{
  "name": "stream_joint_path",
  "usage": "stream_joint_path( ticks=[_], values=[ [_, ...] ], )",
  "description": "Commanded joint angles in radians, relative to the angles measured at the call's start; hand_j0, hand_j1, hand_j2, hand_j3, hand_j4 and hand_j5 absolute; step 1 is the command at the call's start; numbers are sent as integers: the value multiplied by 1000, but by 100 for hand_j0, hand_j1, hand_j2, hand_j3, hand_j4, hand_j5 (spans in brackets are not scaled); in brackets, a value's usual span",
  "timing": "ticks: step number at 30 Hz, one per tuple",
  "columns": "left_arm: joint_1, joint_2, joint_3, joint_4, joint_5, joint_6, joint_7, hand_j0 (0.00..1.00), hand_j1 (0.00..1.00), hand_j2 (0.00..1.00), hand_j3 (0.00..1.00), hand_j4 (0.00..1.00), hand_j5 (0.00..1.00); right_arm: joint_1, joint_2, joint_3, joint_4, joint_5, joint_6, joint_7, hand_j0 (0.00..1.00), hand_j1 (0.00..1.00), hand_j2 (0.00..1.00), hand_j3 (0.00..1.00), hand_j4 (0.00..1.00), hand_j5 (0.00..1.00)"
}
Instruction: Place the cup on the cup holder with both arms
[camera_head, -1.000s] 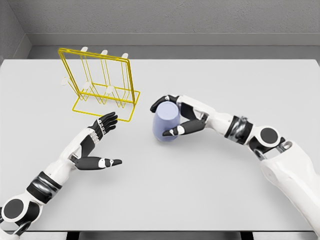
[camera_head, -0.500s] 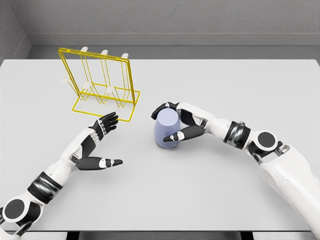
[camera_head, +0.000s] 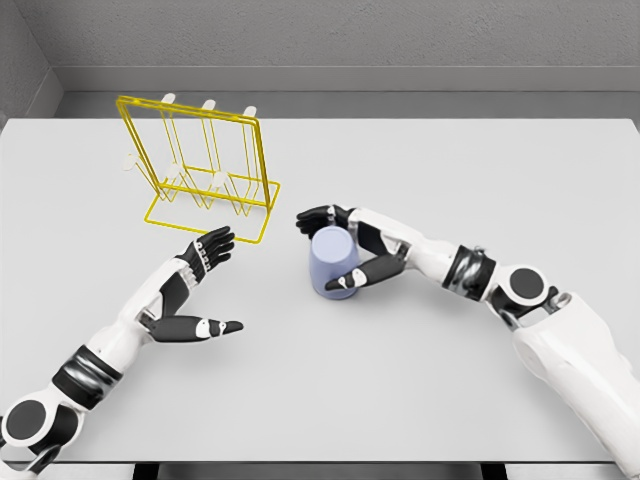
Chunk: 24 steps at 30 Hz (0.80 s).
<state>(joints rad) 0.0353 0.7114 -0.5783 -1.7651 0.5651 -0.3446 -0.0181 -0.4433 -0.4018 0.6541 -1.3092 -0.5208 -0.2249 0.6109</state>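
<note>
**Cup and holder on table, two hands in view**

Cup (camera_head: 333, 264): pale lavender-blue, plain-sided, standing upside down near the middle of the table. It sits to the right of and nearer than the cup holder, apart from it.

Right hand (camera_head: 345, 247): reaches in from the right on a white arm. Black fingers (camera_head: 318, 216) are opened out past the far side of the cup; the thumb (camera_head: 355, 275) lies against its near right side. The hand has opened around the cup and is letting go of it.

Left hand (camera_head: 193, 286): reaches in from the lower left, well apart from the cup. Fingers (camera_head: 213, 243) are stretched out and pointing toward the holder's base, with the thumb (camera_head: 205, 327) splayed out to the right. It grasps nothing.

Cup holder (camera_head: 205, 172): yellow wire rack at the far left of the table, with a rectangular base frame and an upright frame. White pegs (camera_head: 208, 105) show along its top edge and lower among the wires. No cup hangs on it.

Table (camera_head: 400, 400): flat light-grey surface, bounded at the far edge by a grey wall (camera_head: 400, 40).
</note>
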Motion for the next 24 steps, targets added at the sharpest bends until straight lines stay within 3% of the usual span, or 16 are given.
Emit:
stream_joint_path(
  ticks=[1,13,15,21,24],
  values=[
    [0,-4,0,-1,-5,-10,3,100,100,100,100,100,100,0,11,4,10,16,-11,0,100,100,100,100,100,100],
    [-21,-7,-6,-1,-5,-60,6,100,100,100,100,100,100,-2,9,4,34,19,-13,0,100,100,100,100,100,100],
    [-52,-9,-66,-1,-7,-59,12,100,100,100,100,100,100,-6,8,2,51,19,-13,0,100,100,100,100,100,100],
    [-83,-55,-97,1,-8,-50,12,100,100,100,100,100,100,-12,-8,-8,94,18,-28,0,100,100,100,100,100,100],
    [-83,-69,-98,1,-7,-40,13,100,100,100,100,100,100,-17,-46,-27,107,15,-53,0,100,100,100,100,100,100]
  ],
)
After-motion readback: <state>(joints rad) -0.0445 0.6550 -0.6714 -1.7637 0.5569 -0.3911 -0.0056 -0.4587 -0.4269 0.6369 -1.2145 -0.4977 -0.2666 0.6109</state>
